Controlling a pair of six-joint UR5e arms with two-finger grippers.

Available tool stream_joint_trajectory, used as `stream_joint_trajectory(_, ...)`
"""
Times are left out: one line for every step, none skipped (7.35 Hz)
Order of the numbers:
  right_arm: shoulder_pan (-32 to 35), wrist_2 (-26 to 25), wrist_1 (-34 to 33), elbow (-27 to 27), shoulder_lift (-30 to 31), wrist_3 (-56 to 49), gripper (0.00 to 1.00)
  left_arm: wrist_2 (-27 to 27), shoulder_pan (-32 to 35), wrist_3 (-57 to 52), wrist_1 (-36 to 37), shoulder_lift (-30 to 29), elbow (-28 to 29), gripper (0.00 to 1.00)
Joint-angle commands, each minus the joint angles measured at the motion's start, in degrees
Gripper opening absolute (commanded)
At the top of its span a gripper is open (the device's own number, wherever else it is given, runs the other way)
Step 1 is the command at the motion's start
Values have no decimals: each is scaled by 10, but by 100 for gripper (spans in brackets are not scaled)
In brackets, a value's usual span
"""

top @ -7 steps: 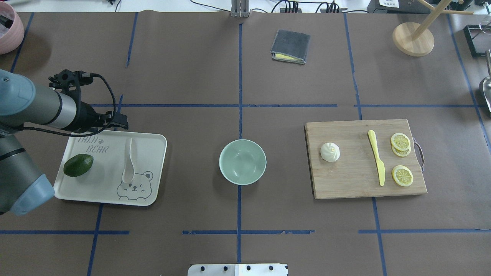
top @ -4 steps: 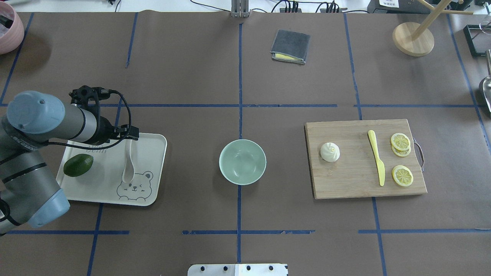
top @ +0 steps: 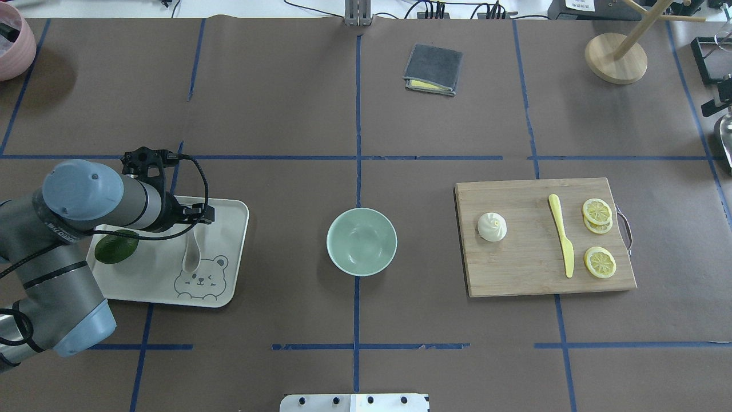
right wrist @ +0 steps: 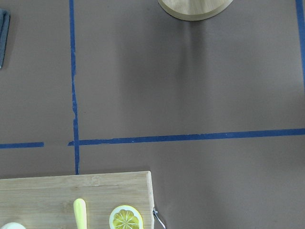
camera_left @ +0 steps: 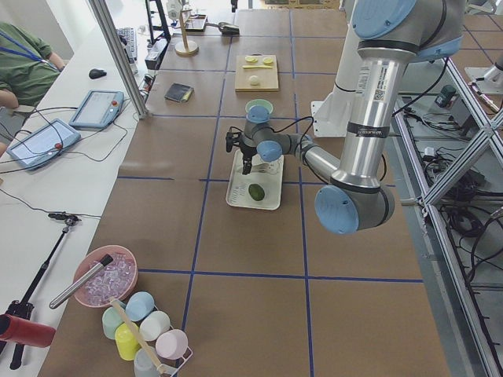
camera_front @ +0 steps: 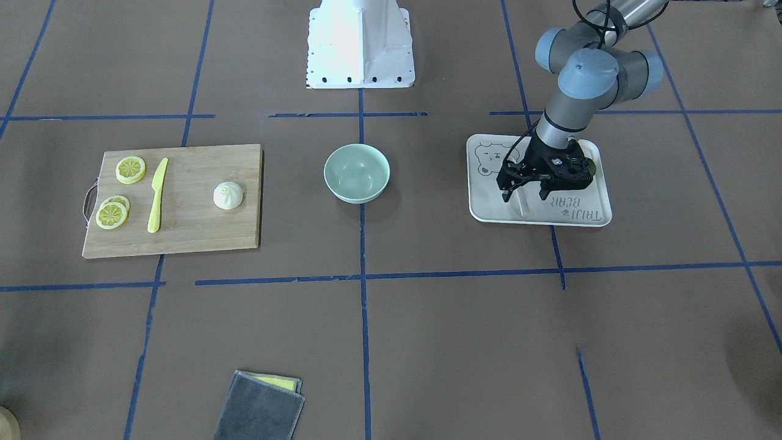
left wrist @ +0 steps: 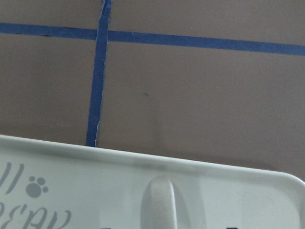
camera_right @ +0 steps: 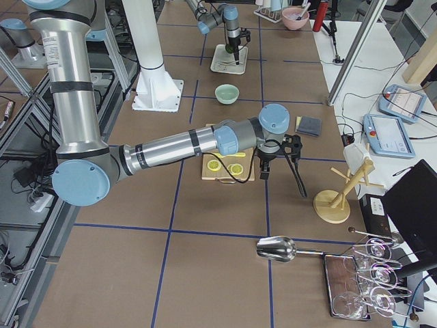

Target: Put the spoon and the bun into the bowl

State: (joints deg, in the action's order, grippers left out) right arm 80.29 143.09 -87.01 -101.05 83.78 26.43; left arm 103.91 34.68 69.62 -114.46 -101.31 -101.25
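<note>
Off-white spoon (top: 191, 254) on bear tray (top: 154, 277), deep oval scoop, left fingers (camera_front: 505, 192) wide astride handle, right fingers (camera_right: 263, 168) unclear

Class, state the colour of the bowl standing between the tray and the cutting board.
The bowl is pale mint green, clearest in the overhead view.

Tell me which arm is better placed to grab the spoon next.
Left. The left gripper hangs open right over the handle of the spoon on the tray, one finger on either side of it. The right gripper sits by the cutting board, across the table from the spoon.
</note>
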Motion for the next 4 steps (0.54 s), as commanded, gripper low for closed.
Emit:
stream_joint_trajectory(-16, -4, 0, -9, -3, 16, 100, -5, -12, 1, 15, 0, -5, 73)
stream_joint_trajectory(-23, -4, 0, -12, -4, 24, 100, -5, -14, 1, 15, 0, -4, 70)
stream_joint_trajectory(-41, -17, 0, -29, -5, 54, 100, -5, -14, 1, 16, 0, -5, 68)
stream_joint_trajectory(-65, -36, 0, -50, -6, 93, 100, -5, -14, 1, 16, 0, -5, 64)
